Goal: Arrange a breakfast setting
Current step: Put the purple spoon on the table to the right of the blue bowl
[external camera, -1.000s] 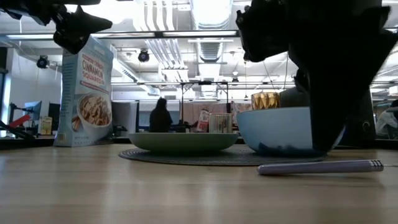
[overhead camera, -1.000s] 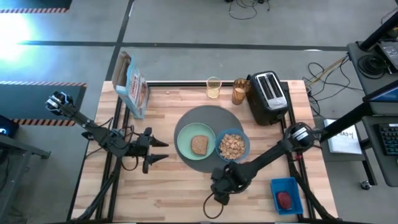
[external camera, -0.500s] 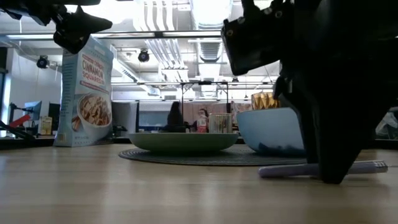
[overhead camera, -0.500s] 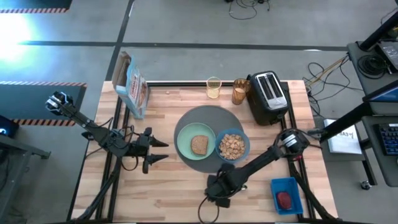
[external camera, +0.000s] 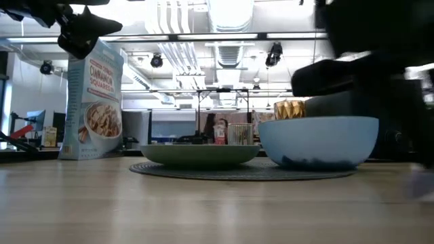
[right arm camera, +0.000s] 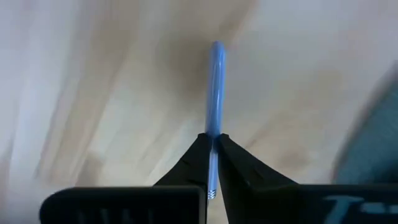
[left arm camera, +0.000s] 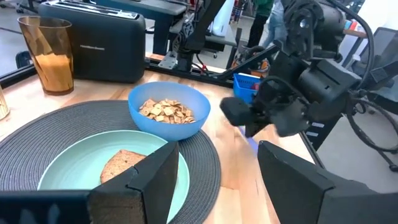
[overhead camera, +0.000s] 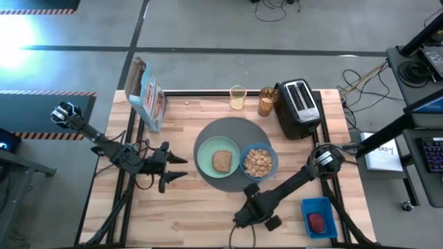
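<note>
your right gripper [right arm camera: 212, 163] is pinched tight on a thin blue utensil handle [right arm camera: 214, 87] just off the near edge of the round dark-grey mat [overhead camera: 232, 131], low over the counter [overhead camera: 194, 207]. your left gripper [overhead camera: 176, 169] hangs with its fingers apart and nothing in them, left of the mat. on the mat, the pale green plate [overhead camera: 208, 158] holds the toast slice [overhead camera: 221, 161], touching the blue bowl [overhead camera: 273, 158] of cereal squares [overhead camera: 258, 162].

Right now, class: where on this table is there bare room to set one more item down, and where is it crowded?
Bare wood lies between the cereal box and the round mat, though the open left gripper hovers there. The back right is crowded: two glasses and the toaster. The right gripper, shut on a thin blue utensil, occupies the front.
</note>
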Action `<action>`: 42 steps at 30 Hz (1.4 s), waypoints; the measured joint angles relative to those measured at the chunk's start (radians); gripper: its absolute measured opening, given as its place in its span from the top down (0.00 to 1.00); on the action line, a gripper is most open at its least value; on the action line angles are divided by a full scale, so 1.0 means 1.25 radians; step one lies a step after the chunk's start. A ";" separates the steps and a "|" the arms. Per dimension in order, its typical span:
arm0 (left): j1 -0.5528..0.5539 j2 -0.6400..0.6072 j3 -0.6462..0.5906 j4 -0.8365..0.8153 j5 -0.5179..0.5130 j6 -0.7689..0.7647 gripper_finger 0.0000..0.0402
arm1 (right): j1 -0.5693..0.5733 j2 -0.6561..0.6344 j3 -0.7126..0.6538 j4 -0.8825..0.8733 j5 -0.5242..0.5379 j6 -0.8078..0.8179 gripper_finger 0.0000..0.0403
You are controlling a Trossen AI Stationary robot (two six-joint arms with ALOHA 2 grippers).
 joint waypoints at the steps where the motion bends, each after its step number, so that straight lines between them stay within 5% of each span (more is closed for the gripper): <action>1: 0.000 0.000 0.000 -0.001 0.000 -0.006 0.49 | 0.006 0.000 0.000 -0.007 -0.012 -0.053 0.97; 12: 0.000 0.001 0.000 0.000 -0.005 -0.027 0.49 | 0.064 0.001 -0.011 -0.042 -0.079 -0.356 0.97; 23: 0.000 0.002 0.000 0.001 -0.005 -0.020 0.49 | 0.104 0.002 0.007 -0.049 -0.138 0.024 0.97; 32: 0.000 0.002 0.000 0.002 -0.005 -0.032 0.49 | 0.142 0.002 0.011 -0.050 -0.032 -0.344 0.97; 38: 0.000 0.002 0.000 0.003 -0.005 -0.033 0.49 | 0.116 0.002 0.012 -0.050 -0.006 -0.170 0.97; 42: 0.000 0.002 0.000 0.005 -0.005 -0.033 0.49 | 0.111 0.002 0.012 -0.047 -0.015 0.056 0.97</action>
